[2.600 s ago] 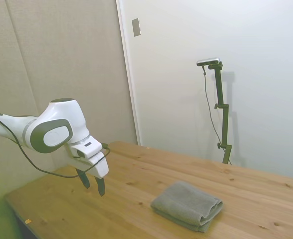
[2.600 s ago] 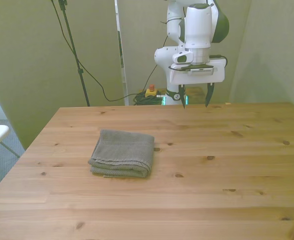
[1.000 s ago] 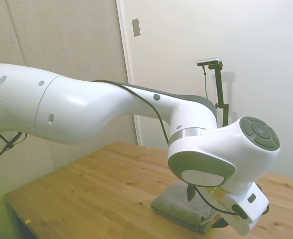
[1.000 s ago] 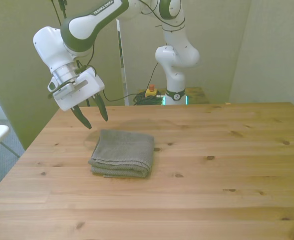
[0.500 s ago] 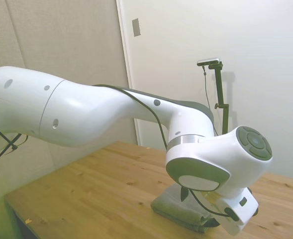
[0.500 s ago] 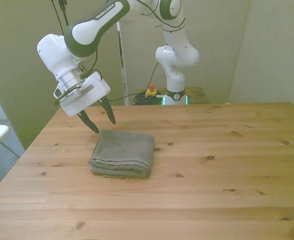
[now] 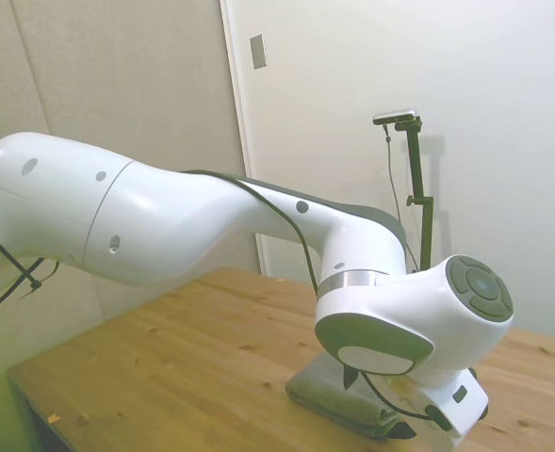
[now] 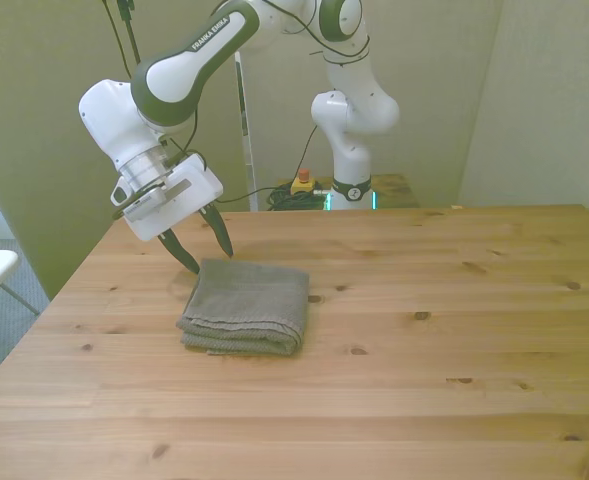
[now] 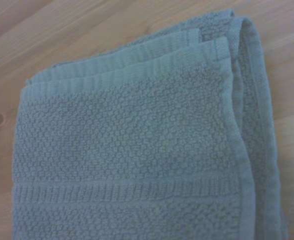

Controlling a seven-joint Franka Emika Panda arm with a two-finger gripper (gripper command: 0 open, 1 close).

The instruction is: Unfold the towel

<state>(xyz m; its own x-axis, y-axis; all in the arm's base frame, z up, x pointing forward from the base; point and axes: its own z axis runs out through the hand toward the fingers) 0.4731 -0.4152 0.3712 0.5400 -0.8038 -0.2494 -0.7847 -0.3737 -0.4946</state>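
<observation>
Big wooden desk, wide and flat, with only one soft thing on it. White robot arm reaching far across and bending down low over that thing.

Grey towel lying folded on the desk, toward the front view's left. Thick and bumpy, with a flat woven band near one end. Several layers stacked at one corner, edges lined up close together, seen well in the wrist view. Stacked layer edges along the side nearest the front camera.

Gripper tilted, open wide, holding nothing. Dark fingertips right at the towel's far edge, very near the cloth or just touching; hard to tell which.

Likely step: going down to pinch the top layer at that far edge, then lifting and pulling it open.

Things that could go wrong:
- Grabbing all the layers at once, since the edges sit so close together. Then the whole towel lifts as a lump and stays folded.
- Pinching too little cloth, so the thick, soft edge slips out on the way up.
- Pushing down too hard and bumping the desk.
- Shoving the towel along the smooth wood instead of catching it, because of the slanted fingers.
</observation>
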